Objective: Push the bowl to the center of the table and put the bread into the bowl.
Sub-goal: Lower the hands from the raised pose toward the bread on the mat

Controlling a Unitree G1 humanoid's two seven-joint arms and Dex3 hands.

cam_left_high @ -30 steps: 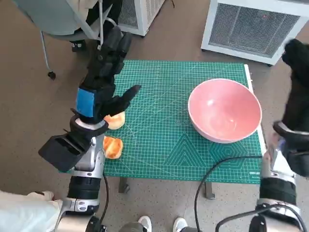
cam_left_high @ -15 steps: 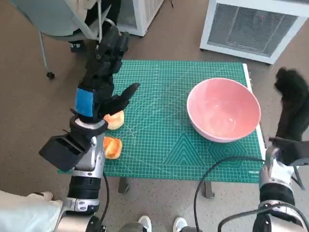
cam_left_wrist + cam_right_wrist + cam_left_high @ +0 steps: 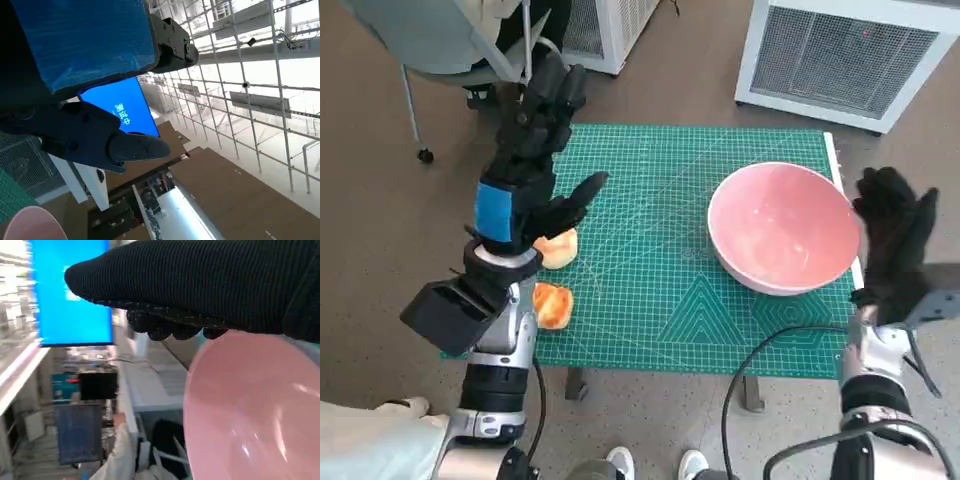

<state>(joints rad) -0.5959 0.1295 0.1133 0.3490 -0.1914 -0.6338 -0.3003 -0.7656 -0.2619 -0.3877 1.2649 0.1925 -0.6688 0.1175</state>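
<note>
The right hand (image 3: 892, 245), in its black knitted glove, stands upright just beside the right rim of the wide, shallow pink bowl (image 3: 783, 228), fingers spread and holding nothing; whether the glove touches the rim cannot be told from the head view. In the right wrist view the glove (image 3: 200, 285) lies as a dark band close over the bowl's pink rim (image 3: 250, 410), and a person's hand and pale sleeve (image 3: 122, 440) show in the blurred background beside a bright blue screen (image 3: 72, 295).

The bowl sits on the right part of the green gridded cutting mat (image 3: 660, 300) that covers the small table, near the mat's right edge and well off its middle.

The left hand (image 3: 525, 170), black with blue tape over its back, is raised above the left part of the mat, its fingers stretched out and apart, its thumb pointing toward the mat's middle, with nothing in it. The left wrist view shows that blue-taped back (image 3: 80, 40) and a black finger (image 3: 115, 145) against a room with a white lattice, with a sliver of the pink bowl at the picture's edge.

Two pieces of golden-orange bread lie at the mat's left edge, well apart from the bowl: one piece (image 3: 560, 247) partly hidden under the left hand, the other piece (image 3: 553, 304) nearer the robot, just beside the left forearm.

Beyond the table stand a white grilled appliance (image 3: 845, 55) and a wheeled chair (image 3: 440, 45).
</note>
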